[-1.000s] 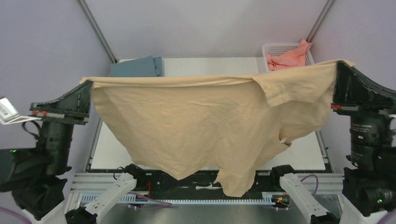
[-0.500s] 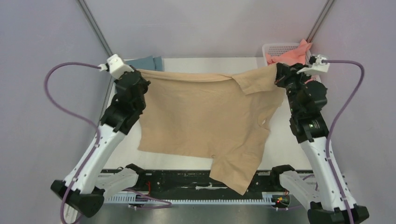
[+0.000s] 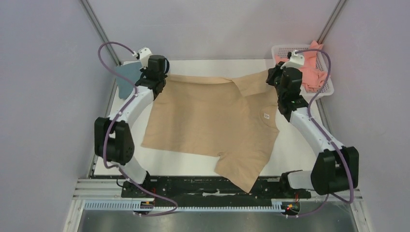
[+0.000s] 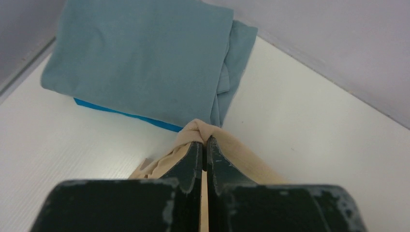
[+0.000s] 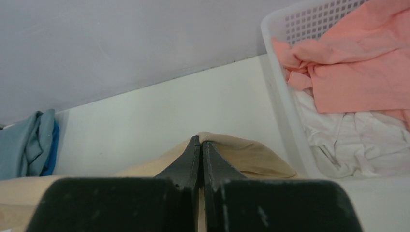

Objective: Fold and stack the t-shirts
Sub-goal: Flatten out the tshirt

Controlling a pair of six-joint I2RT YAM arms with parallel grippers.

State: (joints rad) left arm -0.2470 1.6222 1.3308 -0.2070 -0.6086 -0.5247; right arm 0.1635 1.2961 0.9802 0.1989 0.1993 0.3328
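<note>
Beige t-shirt lies spread mid-frame; spreading looks done. My left gripper and right gripper clamp its top corners. Next: release, fold.

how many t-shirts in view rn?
4: beige shirt spread mid-table; grey-blue shirt folded far left, bright blue shirt under it; pink shirt in the basket. White cloth beneath may hide more.

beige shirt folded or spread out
Spread out: the beige shirt lies open on the table, far corners pinched by the left gripper and right gripper.
</note>
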